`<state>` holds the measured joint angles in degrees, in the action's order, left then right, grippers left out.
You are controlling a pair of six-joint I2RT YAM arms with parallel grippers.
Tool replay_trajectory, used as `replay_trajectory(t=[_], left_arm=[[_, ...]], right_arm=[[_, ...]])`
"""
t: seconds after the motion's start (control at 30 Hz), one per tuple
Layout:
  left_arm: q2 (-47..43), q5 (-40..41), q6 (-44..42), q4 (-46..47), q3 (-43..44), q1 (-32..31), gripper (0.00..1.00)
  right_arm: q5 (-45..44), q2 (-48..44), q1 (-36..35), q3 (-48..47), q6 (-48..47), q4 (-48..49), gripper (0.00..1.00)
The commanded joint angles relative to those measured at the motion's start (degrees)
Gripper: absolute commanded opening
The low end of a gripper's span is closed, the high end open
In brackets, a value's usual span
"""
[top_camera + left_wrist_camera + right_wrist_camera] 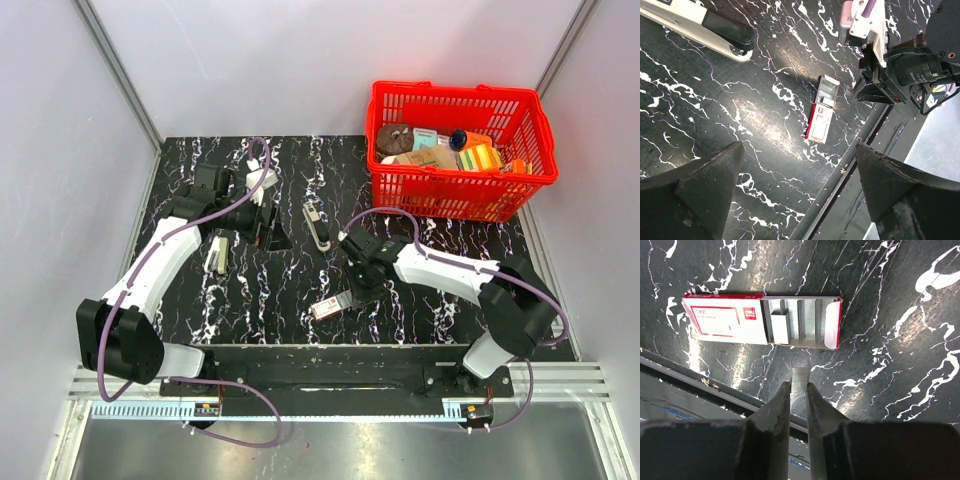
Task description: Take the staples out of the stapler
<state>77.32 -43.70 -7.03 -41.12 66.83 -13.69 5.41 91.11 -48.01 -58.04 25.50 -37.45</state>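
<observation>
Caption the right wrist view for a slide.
Right gripper pinches a staple strip beside the open red-and-white staple box on the black marbled table.

Bright, even light is falling from above. Glare is pooling in soft patches on the glossy black worktop (pixel 765 135) in both wrist views. Shadows are showing faint, and the nearest foreground edges are blurring.
</observation>
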Motion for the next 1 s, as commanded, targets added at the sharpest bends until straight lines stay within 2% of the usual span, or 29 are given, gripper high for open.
replay_trajectory(t=[0.0, 0.97], left_arm=[[-0.3, 1.5, -0.8, 0.4, 0.0, -0.9, 0.99], [-0.9, 1.7, -0.1, 0.7, -0.6, -1.4, 0.98]], right_arm=[[-0.8, 1.3, -0.6, -2.5, -1.8, 1.2, 0.04], [-0.3, 7.1, -0.7, -5.8, -2.9, 1.7, 0.05]])
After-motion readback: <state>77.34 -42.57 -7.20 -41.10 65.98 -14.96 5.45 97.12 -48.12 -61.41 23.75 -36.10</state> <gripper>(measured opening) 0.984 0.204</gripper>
